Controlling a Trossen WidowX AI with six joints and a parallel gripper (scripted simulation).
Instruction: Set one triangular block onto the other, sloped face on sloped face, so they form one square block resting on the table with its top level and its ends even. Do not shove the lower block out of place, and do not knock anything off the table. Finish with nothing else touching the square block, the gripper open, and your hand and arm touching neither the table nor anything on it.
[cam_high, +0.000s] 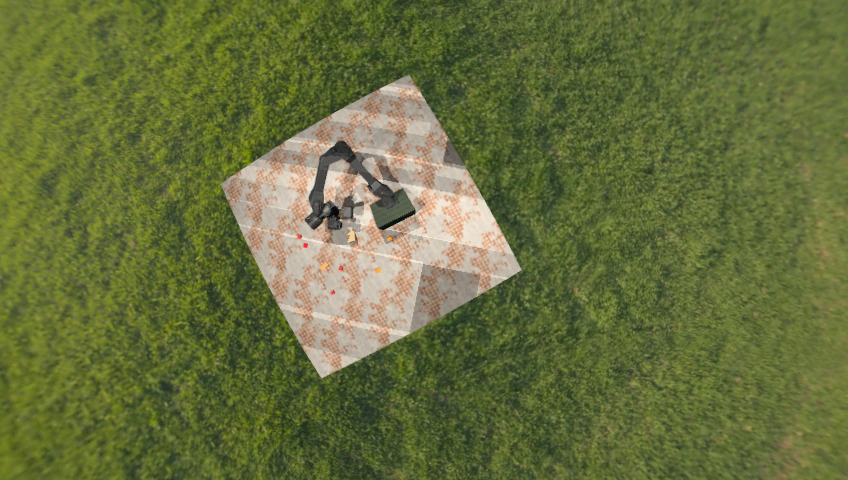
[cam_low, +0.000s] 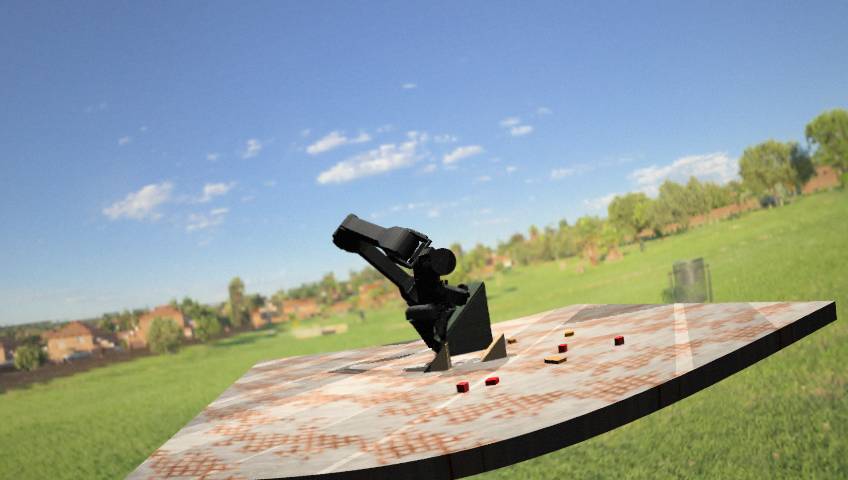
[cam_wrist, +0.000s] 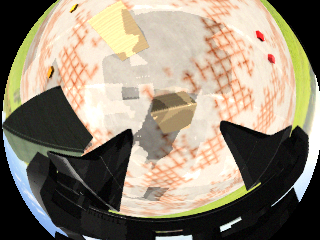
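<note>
A tan triangular block (cam_low: 440, 361) (cam_wrist: 176, 119) stands on the table, its slope falling to the left in the exterior view. In the top view the arm mostly hides it. My gripper (cam_wrist: 177, 128) is wide open, with nothing held. Its fingertips are on either side of this block in the wrist view; the exterior view shows the hand just above and behind it. Whether a finger touches it cannot be told. The second triangular block (cam_high: 351, 236) (cam_low: 495, 349) (cam_wrist: 115, 32) stands apart on the table, its slope also falling to the left in the exterior view.
A dark green box (cam_high: 393, 211) (cam_low: 476, 327) (cam_wrist: 47, 120) stands at the arm's base. Two small red cubes (cam_high: 305, 245) (cam_low: 462, 387) (cam_wrist: 260, 36) lie close together; two more are farther out. A flat orange piece (cam_high: 323, 266) (cam_low: 555, 359) and two small yellow-orange pieces (cam_high: 377, 270) (cam_low: 568, 333) also lie on the table.
</note>
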